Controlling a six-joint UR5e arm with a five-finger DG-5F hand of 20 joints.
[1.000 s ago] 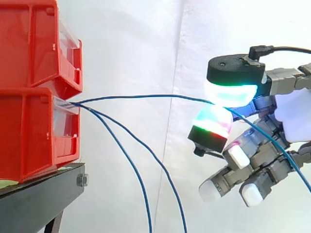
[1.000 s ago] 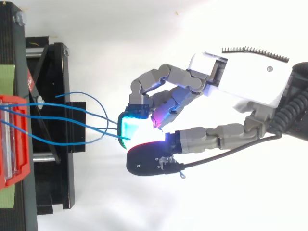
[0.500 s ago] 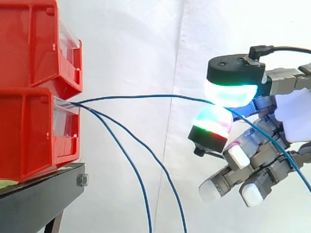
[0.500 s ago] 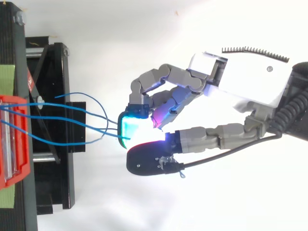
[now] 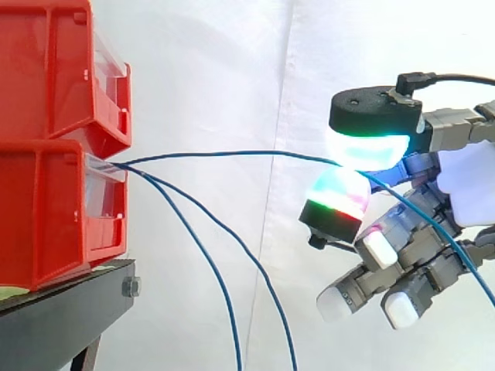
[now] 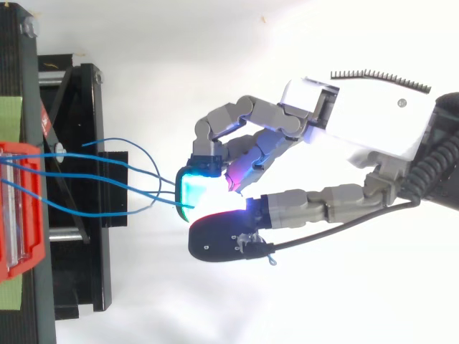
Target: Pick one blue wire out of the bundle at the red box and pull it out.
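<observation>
Now the hand (image 6: 358, 122) pinches one blue wire (image 5: 232, 153) (other wires (image 5: 220, 284) droop); next, draw it straight from the red box (image 5: 46, 216).

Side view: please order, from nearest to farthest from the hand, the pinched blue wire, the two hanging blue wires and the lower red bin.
1. Pinched blue wire: pinched by the hand, at right.
2. Hanging blue wires: middle, drooping below it.
3. Lower red bin: far left.

Lab test rig: white curtain (image 5: 224, 69) backdrop, red bins (image 5: 46, 193) on a black stand (image 5: 66, 305)
</observation>
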